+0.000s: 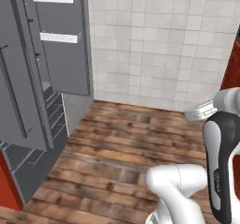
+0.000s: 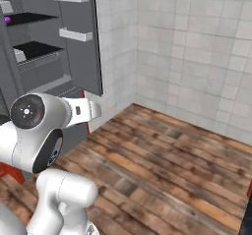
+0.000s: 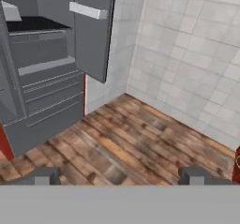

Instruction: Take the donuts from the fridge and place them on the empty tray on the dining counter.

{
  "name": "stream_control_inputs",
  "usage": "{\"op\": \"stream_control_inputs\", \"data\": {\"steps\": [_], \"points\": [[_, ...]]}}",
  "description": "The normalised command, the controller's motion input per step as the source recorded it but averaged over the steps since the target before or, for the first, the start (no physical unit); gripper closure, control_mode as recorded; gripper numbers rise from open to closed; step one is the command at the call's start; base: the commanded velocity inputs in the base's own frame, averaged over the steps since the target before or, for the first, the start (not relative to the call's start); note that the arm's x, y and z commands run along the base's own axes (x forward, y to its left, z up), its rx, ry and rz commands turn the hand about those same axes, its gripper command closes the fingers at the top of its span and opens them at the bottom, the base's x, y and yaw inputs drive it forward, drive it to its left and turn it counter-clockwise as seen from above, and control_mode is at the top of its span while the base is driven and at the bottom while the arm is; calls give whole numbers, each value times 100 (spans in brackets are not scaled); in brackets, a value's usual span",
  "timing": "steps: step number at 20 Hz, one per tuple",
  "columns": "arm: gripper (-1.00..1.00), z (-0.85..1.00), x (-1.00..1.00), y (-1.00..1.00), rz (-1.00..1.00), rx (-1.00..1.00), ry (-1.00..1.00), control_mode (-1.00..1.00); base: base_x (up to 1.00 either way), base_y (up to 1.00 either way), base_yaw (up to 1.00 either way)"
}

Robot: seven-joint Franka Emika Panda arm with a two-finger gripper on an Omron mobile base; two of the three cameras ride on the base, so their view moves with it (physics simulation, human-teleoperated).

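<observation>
The fridge [image 2: 44, 67] stands open at the left, grey, with black inner shelves and lower drawers. A small purple donut [image 2: 7, 19] lies at the left end of its upper shelf. The fridge's right door [image 1: 61, 40] swings out toward the tiled wall and carries white bins [image 1: 58, 37]. In the hand view the fridge [image 3: 42, 78] fills the left side, well ahead of my gripper [image 3: 120, 177]. The gripper is open, its fingertips [image 3: 47, 176] wide apart with only wooden floor between them. The empty tray and the dining counter are out of view.
A grey tiled wall [image 2: 187, 57] closes the corner behind and to the right. Wooden plank floor [image 1: 122, 148] lies between me and the fridge. Red cabinet edges show at the right [image 1: 232, 68] and beside the fridge's base [image 1: 9, 185].
</observation>
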Motion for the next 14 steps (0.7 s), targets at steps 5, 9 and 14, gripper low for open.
{"op": "stream_control_inputs", "data": {"steps": [5, 9, 14], "points": [[-100, 0, 0, 0, 0, 0, 0, 100, 100, 0, 55], [-100, 0, 0, 0, 0, 0, 0, 100, 100, 0, 58], [-100, 0, 0, 0, 0, 0, 0, 100, 100, -12, 67]]}}
